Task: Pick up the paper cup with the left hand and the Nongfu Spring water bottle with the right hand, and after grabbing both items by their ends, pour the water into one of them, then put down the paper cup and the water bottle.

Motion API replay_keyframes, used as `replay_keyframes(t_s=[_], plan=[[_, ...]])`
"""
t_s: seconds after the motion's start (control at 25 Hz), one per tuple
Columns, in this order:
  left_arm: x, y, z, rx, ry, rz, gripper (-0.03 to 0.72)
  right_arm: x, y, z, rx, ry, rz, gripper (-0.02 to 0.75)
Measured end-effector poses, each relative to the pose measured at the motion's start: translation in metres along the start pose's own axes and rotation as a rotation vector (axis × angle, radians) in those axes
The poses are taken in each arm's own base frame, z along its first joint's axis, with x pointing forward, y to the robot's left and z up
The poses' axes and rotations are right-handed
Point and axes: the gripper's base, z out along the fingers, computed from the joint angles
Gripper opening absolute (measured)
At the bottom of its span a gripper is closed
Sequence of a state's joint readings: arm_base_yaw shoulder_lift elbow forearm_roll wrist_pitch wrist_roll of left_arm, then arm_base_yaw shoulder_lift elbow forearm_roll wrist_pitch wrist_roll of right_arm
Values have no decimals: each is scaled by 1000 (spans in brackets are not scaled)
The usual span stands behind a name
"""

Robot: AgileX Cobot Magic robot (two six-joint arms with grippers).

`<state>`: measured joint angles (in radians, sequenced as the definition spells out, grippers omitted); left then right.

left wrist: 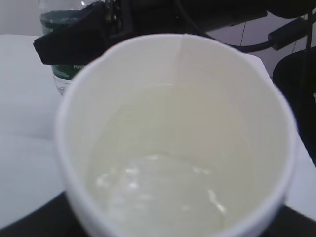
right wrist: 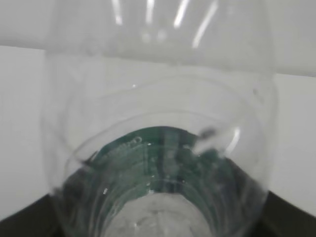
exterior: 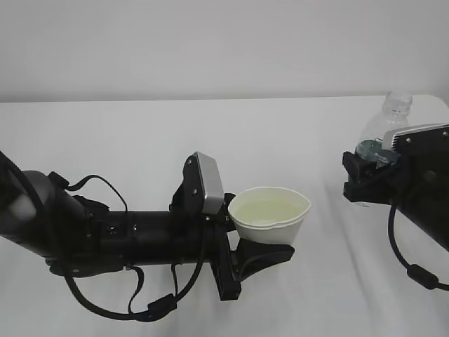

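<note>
Left gripper (exterior: 263, 247): closing around the paper cup (exterior: 270, 215) from below and the side, its black prongs pressing on the cup's lower wall; the arm is reaching in from the left, low over the table (exterior: 140, 140).
Paper cup: sitting upright in the left gripper, lifted off the white table near the middle of the scene; its rim is squeezing into a slightly uneven oval.
Water (left wrist: 163, 192): lying in the bottom of the cup as a clear, glinting pool against the pale cream inside.
Right gripper (exterior: 368, 168): gripping the bottle (exterior: 389, 119) around its dark green label band, at the right edge of the exterior view.
Bottle: standing about upright in the right gripper, its open neck pointing up, well apart from the cup; whether its base is touching the table is not showing.
Right wrist view: looking through the clear, ribbed bottle wall (right wrist: 158, 123), with the green band showing inside.
</note>
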<state>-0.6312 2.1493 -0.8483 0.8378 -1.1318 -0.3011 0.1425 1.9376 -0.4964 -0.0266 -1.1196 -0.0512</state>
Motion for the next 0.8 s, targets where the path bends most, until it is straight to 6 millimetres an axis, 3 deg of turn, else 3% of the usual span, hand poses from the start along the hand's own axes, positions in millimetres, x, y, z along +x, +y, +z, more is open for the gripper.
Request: replay_keyframes(t_s=[0.8], plan=[[-1,2,0,-25,-8,-12,429,24,0,34,1,36,5,475]])
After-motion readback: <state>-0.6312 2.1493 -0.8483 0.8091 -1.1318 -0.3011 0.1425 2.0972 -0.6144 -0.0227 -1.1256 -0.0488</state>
